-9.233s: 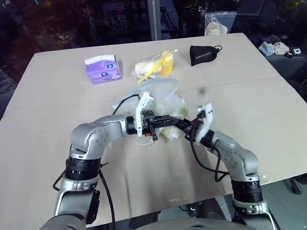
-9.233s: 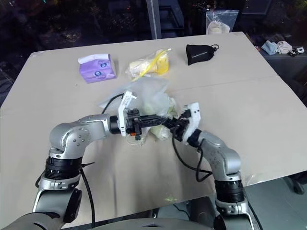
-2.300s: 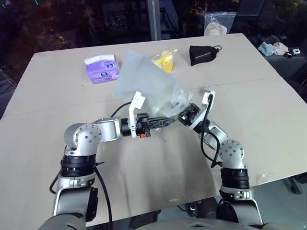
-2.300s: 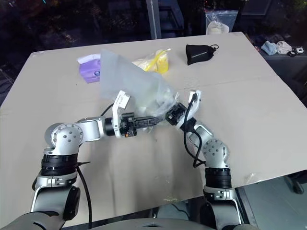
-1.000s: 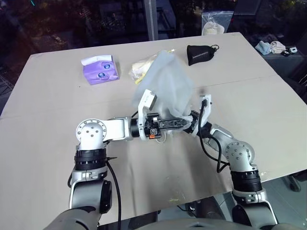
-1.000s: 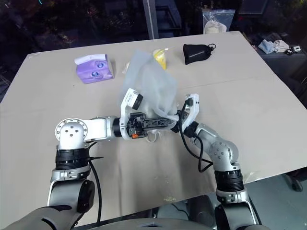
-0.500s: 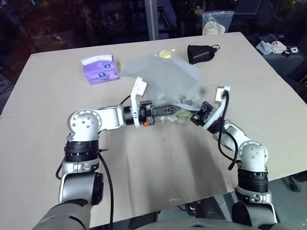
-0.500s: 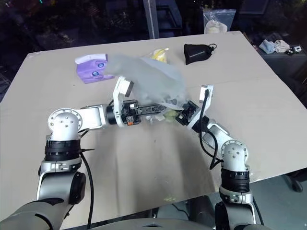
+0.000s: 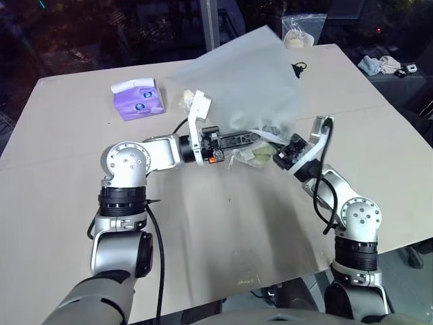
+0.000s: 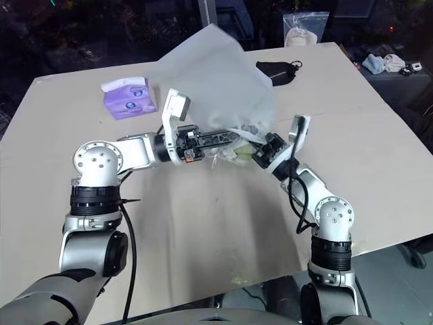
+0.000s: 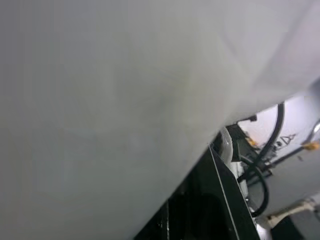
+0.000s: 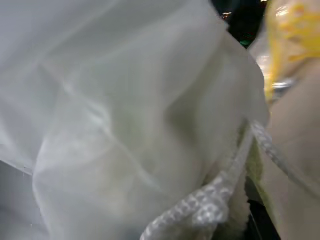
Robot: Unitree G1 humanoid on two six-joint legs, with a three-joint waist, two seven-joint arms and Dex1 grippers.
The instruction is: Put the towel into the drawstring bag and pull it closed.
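Note:
The frosted drawstring bag (image 9: 237, 81) is held up off the table and billows up and away from me, its mouth stretched between both grippers. My left gripper (image 9: 260, 137) reaches in from the left, shut on the mouth's edge. My right gripper (image 9: 283, 154) meets the mouth from the right, shut on the bag's gathered cloth by the white cord (image 12: 225, 185). The light green towel (image 9: 254, 154) shows just below the mouth between the two grippers. Whether it is inside the bag or under it I cannot tell.
A purple tissue pack (image 9: 139, 99) stands at the back left. The black pouch (image 10: 279, 68) lies at the back, partly behind the raised bag. A clear bag with yellow contents (image 9: 185, 100) peeks out at the bag's left. Another clear bag (image 9: 298, 34) sits at the far edge.
The right gripper is still shut on the bag's mouth and has moved a little to the right. Both hands have risen a little, and the bag has flipped up and spread wider.

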